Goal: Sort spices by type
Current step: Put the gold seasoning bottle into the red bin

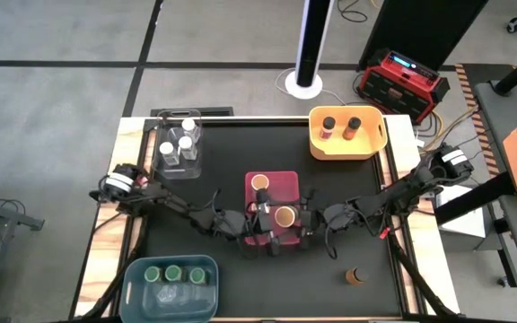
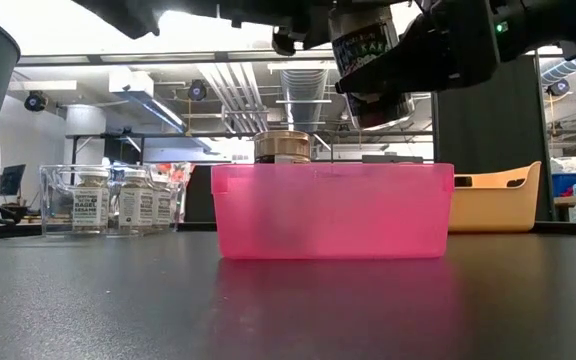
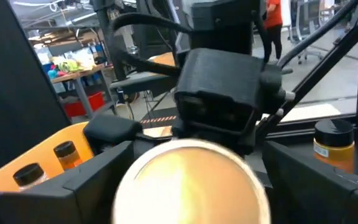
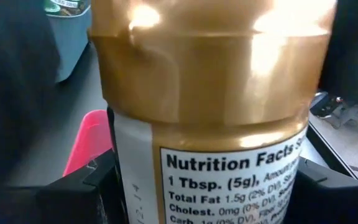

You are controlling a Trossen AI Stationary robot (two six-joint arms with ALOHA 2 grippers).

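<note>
High view, pink bin [image 1: 287, 178]: sits mid-table on the black mat; one orange-lidded jar [image 1: 260, 183] stands in its far part.
High view, held jar [image 1: 284, 216]: an orange-lidded spice jar over the near part of the pink bin, with both grippers meeting around it.
High view, right gripper [image 1: 300, 218]: reaches in from the right and is clamped on the held jar.
High view, left gripper [image 1: 263, 218]: comes in from the left, its fingers spread wide on either side of the same jar; whether they touch it I cannot tell.
High view, other bins: yellow bin [image 1: 347, 133] at the far right with two dark-lidded jars; clear bin [image 1: 179, 144] at the far left with white-lidded jars; blue bin [image 1: 170, 285] at the near left with green-lidded jars.
High view, loose jar [image 1: 354, 275]: one black-lidded jar stands alone on the mat at the near right.
Low view: the held jar [image 2: 372, 60] hangs clear above the pink bin's rim [image 2: 333, 210]; the other jar's lid [image 2: 282, 146] pokes above the rim.
Left wrist view: the jar's gold lid [image 3: 191, 180] fills the space between the left fingers [image 3: 98, 174], the right gripper's dark body just behind it.
Right wrist view: gold lid and nutrition label [image 4: 229, 180] fill the frame, gripped between the right fingers [image 4: 73, 193].
</note>
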